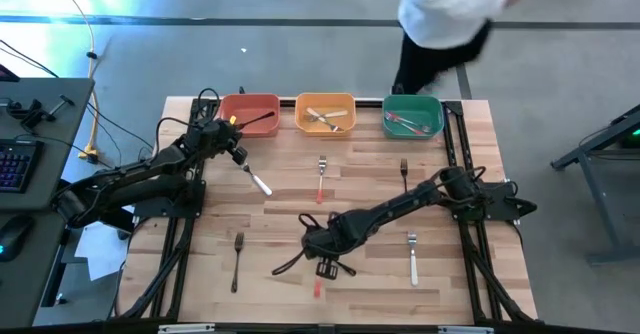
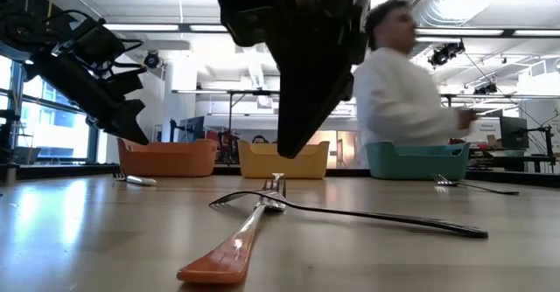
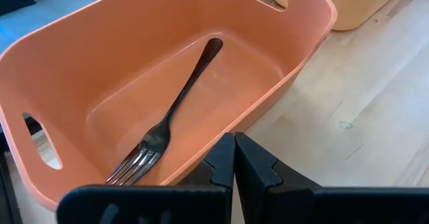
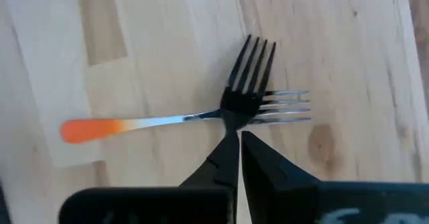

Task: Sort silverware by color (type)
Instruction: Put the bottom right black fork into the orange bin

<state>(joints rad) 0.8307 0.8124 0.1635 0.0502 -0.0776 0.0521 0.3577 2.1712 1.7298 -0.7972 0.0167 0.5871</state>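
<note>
A dark fork [image 4: 249,70] lies crossed over the head of a red-handled fork [image 4: 134,125] on the table near its front edge. My right gripper [image 4: 239,135] hangs shut just above that crossing [image 2: 289,148] and holds nothing; its fingers hide the dark fork's handle in the right wrist view. In the low view the dark fork [image 2: 367,215] rests on the wood and on the red-handled fork [image 2: 232,248]. My left gripper [image 3: 234,158] is shut and empty at the near rim of the red bin [image 1: 249,114], where another dark fork [image 3: 167,117] lies.
An orange bin [image 1: 325,113] and a green bin [image 1: 412,115] with forks stand along the far edge. Loose forks lie on the table: white [image 1: 258,181], red-handled [image 1: 321,177], dark [image 1: 404,172], dark [image 1: 238,259], white [image 1: 413,257]. A person [image 1: 445,14] stands beyond the far edge.
</note>
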